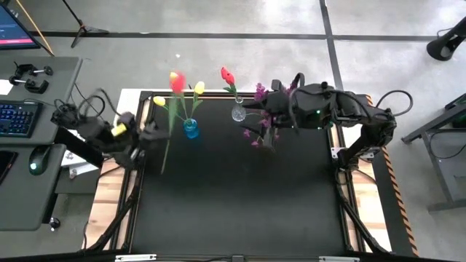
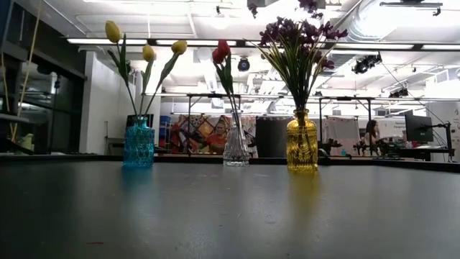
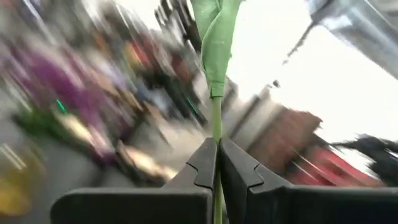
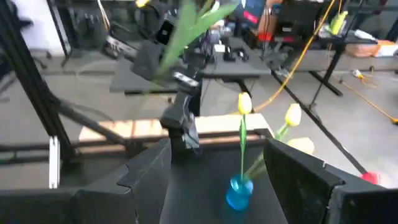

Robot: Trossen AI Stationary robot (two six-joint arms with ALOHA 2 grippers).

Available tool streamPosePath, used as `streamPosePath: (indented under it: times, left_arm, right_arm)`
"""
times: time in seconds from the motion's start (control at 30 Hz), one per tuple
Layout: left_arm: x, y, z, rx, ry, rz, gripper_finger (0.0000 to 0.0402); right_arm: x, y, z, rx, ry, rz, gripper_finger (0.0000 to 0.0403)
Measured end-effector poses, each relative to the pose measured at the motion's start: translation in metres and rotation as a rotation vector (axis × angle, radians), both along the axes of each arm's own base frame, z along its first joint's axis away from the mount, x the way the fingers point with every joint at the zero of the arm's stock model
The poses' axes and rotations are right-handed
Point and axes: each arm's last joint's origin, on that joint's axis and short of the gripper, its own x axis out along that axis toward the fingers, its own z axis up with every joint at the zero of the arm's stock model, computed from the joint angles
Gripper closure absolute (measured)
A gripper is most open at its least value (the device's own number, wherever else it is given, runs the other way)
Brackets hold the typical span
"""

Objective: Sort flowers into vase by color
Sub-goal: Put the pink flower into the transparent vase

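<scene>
At the table's left edge: the left tool [image 1: 149, 131] is pinched fully closed on a green stem, as the left wrist view shows, with the stem [image 3: 216, 124] caught between the two fingers.
Held flower: a red tulip [image 1: 177, 81]; its stem runs long past the tool on both sides, the bloom toward the far side of the table, the loose end hanging back toward the near side.
Key relation: the clear vase [image 1: 238, 113] with the other red tulip [image 1: 227, 75] stands to the right of the held flower, beyond the blue vase [image 1: 191, 129]; the left tool is the nearer one with a flower in hand, so the stem would have to travel right and come down end-first.
In the way: the blue vase with its yellow tulips [image 1: 198, 88] stands just beside the held stem, between it and the clear vase; I judge a sideways swing could brush those blooms.
Right side: the right tool [image 1: 271, 91] hovers by the purple sprigs [image 1: 263, 124] with its fingers spread wide and nothing between them, close to the clear vase on that side.
Row of vases: from table height, blue [image 2: 138, 142], clear [image 2: 236, 147] and yellow vase [image 2: 302, 142] stand upright and apart.
</scene>
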Motion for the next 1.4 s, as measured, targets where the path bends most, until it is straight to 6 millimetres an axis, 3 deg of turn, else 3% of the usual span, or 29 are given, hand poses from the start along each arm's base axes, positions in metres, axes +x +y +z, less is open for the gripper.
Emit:
streamPosePath:
  times: [0.17, 0.3, 0.53, 0.8, 1.07, 1.4]
  left_arm:
    - [0.011, 0.012, 0.018, 0.175, -0.163, 0.274, 0.0401]
    - [0.031, 0.017, 0.024, 0.252, -0.23, 0.336, 0.0401]
    - [0.07, 0.027, 0.041, 0.348, -0.165, 0.408, 0.0401]
    - [0.098, 0.042, 0.062, 0.411, -0.136, 0.455, 0.0401]
    - [0.12, 0.047, 0.063, 0.439, -0.119, 0.431, 0.0401]
    - [0.123, 0.046, 0.063, 0.445, -0.148, 0.4, 0.0401]
  right_arm:
    - [0.012, -0.009, 0.004, 0.029, -0.08, -0.006, 0.0158]
    - [0.037, -0.018, 0.001, 0.073, -0.166, 0.054, 0.0158]
    - [0.07, -0.036, 0.004, 0.162, -0.374, 0.176, 0.0158]
    - [0.076, -0.047, 0.008, 0.224, -0.462, 0.214, 0.0158]
    - [0.075, -0.05, 0.009, 0.208, -0.488, 0.107, 0.0158]
    - [0.075, -0.055, 0.008, 0.201, -0.487, 0.057, 0.0174]
